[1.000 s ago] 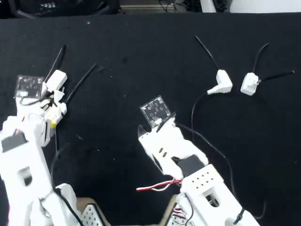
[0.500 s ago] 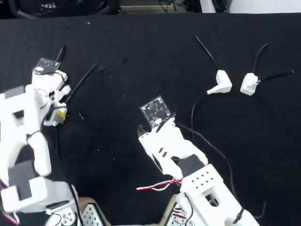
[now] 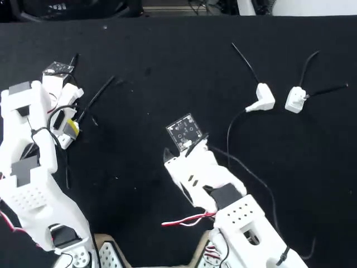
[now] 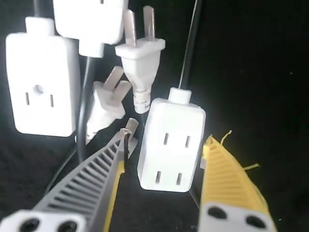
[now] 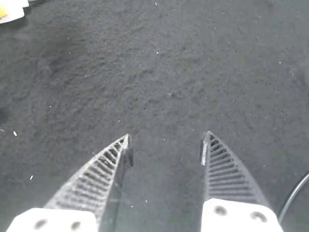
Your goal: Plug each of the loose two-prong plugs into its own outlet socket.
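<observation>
In the left wrist view, my left gripper [image 4: 168, 140] is open, and a white outlet socket [image 4: 171, 145] lies between its fingers with a gap on each side. Just beyond that socket lie two loose two-prong plugs, one straight [image 4: 140, 53] and one tilted [image 4: 107, 104]. A second socket [image 4: 41, 89] lies beside them and a third [image 4: 89, 19] farther off. From above, the left gripper [image 3: 68, 129] sits at the table's left, covering this cluster. My right gripper [image 3: 178, 147] is open over bare black cloth at mid-table, and its wrist view shows nothing between its fingers [image 5: 118, 154].
Two more white cable ends [image 3: 262, 98] [image 3: 295, 99] with thin black cords lie at the far right. A black cable [image 3: 245, 167] curves past the right arm. Black cords [image 3: 97, 92] run out from the left cluster. The table is covered in black cloth [image 3: 167, 67].
The left arm has moved down and over the left cluster, and its gripper now points down at the sockets. The right arm has not moved.
</observation>
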Robot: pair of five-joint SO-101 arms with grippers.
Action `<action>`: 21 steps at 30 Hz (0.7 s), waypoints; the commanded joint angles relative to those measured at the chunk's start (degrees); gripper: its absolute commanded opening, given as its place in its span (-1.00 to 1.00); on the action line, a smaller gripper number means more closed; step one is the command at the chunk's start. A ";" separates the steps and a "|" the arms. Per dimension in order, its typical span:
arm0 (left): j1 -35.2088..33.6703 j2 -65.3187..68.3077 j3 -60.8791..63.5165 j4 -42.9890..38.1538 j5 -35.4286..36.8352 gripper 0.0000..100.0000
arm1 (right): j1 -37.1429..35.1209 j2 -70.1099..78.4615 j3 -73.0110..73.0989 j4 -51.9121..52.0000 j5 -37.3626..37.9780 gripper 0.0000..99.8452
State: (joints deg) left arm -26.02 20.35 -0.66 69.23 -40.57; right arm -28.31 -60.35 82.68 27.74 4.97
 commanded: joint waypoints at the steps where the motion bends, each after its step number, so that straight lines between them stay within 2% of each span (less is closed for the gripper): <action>1: 0.75 0.62 -1.45 3.60 -0.62 -0.50 | -1.05 -1.54 -0.40 -1.76 -0.35 -0.56; 9: 5.58 -0.79 -0.66 12.04 -0.44 -0.83 | -1.05 -1.54 -0.40 -1.76 -0.35 -0.56; 16: 10.77 -7.21 -1.98 18.55 -0.18 -0.85 | -1.05 -1.63 -0.40 -1.76 -0.35 -0.56; 21: 14.73 -16.18 0.04 21.80 4.48 -0.85 | -0.44 -1.63 -0.75 -1.49 -0.18 -0.56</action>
State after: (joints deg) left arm -14.07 11.03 -0.48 89.45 -39.16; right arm -28.31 -60.35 82.68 27.74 4.97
